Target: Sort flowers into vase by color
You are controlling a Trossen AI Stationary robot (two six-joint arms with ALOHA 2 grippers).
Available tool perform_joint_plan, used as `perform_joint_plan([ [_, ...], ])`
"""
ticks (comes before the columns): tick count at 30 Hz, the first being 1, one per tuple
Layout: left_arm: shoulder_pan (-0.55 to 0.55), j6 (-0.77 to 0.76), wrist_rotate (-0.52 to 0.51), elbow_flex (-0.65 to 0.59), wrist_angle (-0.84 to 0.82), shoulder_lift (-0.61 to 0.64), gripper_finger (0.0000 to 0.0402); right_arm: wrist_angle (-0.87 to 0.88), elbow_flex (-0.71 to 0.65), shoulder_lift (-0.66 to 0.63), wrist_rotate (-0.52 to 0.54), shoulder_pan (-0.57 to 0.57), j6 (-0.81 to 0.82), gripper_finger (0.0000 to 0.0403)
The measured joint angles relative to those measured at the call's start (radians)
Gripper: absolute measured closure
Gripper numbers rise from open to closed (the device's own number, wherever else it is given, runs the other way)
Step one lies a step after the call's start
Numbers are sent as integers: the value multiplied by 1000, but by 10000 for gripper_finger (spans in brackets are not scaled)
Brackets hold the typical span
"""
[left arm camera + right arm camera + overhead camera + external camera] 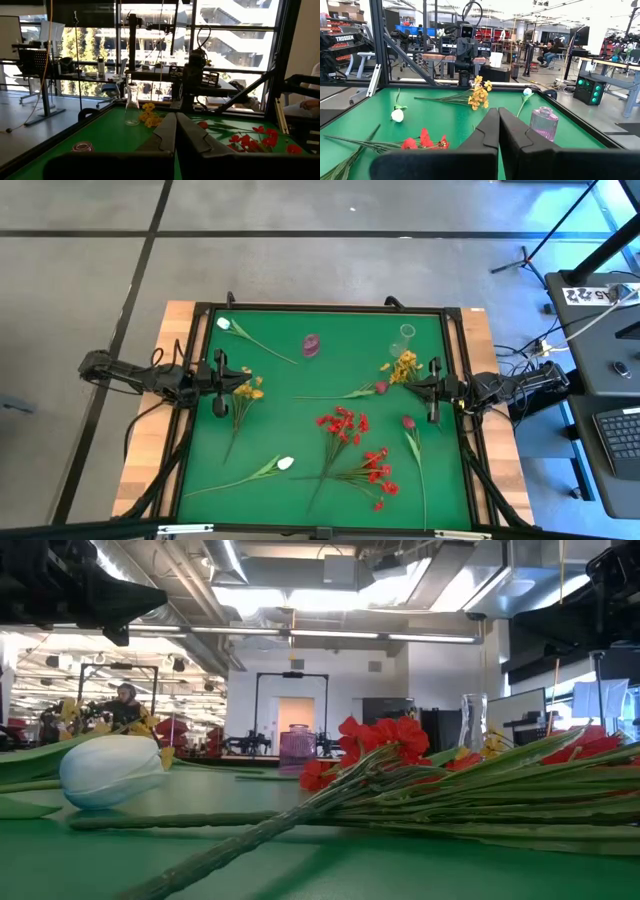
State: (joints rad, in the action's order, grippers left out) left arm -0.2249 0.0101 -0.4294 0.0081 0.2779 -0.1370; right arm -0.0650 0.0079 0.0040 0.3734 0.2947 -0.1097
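Flowers lie flat on the green mat. In the high view, white tulips (224, 324) (286, 464) lie far-left and near-centre, and yellow-orange sprays (247, 390) (403, 366) lie left and right. Dark pink tulips (380, 388) (408, 422) and red sprays (342, 423) (378, 470) lie to the right and near. A pink vase (312, 344) and a clear vase (407, 333) stand upright near the far edge. My left gripper (176, 116) hovers shut at the left edge beside the left yellow spray. My right gripper (498, 111) hovers shut at the right edge next to the right yellow spray.
A raised black frame (330, 308) borders the mat (300, 410) on every side. Bare mat shows between the two vases and the red sprays. Beyond the table stand desks and equipment, with people seated far off in the right wrist view.
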Motion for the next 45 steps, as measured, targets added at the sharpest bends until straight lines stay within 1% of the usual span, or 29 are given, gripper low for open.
perform_joint_plan([
  [38, 0, 0, 0, 0, 0, 0, 401, -6, 0, 0, 1, 0, 0, 402],
  [41, 0, 0, 0, 0, 0, 0, 401, -15, 0, 0, 20, 0, 0, 402],
  [45, 0, 0, 0, 0, 0, 0, 401, -68, 0, 0, -21, 0, 5, 402],
])
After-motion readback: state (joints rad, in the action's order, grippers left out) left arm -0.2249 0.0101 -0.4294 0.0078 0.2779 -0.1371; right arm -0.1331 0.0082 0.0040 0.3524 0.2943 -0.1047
